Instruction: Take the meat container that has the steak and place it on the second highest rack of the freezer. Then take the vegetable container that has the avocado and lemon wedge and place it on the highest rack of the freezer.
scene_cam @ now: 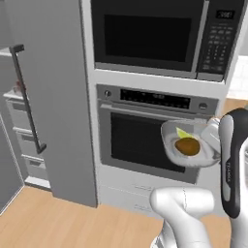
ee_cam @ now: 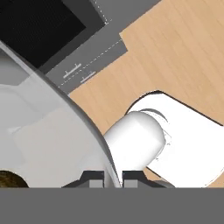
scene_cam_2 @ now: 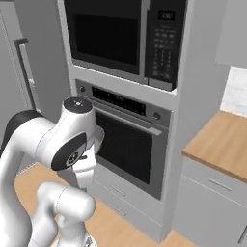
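Kitchen wall: microwave (scene_cam: 160, 36) above oven (scene_cam: 145, 131), freezer (scene_cam: 29, 121) at left, door open. Pincer (ee_cam: 113, 178) clamped on rim of clear container (scene_cam: 190, 144), held in air before oven door. Avocado (scene_cam: 187, 146) and lemon wedge (scene_cam: 182, 132) lie inside, touching.

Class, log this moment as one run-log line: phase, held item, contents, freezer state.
phase: carrying | held: vegetable container rim between fingers | contents: avocado, lemon wedge | freezer: door open, left of oven

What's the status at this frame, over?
Gripper shut on vegetable container rim. Avocado and lemon wedge inside, held before oven. Freezer open left, unobstructed.
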Robot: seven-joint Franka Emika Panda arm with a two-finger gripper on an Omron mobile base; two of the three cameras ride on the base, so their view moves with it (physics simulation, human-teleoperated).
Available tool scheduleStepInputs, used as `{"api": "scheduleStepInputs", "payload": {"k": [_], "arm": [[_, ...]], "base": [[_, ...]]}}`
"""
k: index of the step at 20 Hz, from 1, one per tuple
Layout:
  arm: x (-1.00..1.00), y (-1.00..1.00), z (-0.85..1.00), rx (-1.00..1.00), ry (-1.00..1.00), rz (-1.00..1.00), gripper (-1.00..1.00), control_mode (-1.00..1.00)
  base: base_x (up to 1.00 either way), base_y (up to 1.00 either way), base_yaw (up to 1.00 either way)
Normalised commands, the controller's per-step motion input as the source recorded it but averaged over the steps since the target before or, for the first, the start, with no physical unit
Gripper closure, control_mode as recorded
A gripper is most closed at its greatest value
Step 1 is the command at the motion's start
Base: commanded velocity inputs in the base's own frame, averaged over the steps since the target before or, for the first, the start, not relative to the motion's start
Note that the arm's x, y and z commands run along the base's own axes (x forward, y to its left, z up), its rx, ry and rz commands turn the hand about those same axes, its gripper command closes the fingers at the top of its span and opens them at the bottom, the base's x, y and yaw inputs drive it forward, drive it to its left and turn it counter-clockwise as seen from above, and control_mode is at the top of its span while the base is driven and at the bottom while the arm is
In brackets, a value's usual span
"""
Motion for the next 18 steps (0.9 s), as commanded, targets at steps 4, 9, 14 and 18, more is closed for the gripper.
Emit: {"api": "scheduleStepInputs", "payload": {"k": [4,9,14,18], "arm": [[0.00,0.00,0.00,0.00,0.00,0.00,1.00,1.00],[0.00,0.00,0.00,0.00,0.00,0.00,1.00,1.00],[0.00,0.00,0.00,0.00,0.00,0.00,1.00,1.00],[0.00,0.00,0.00,0.00,0.00,0.00,1.00,1.00]], "base": [[0.85,1.00,0.14],[0.79,1.00,0.02],[0.34,1.00,0.00],[0.28,1.00,0.00]]}}
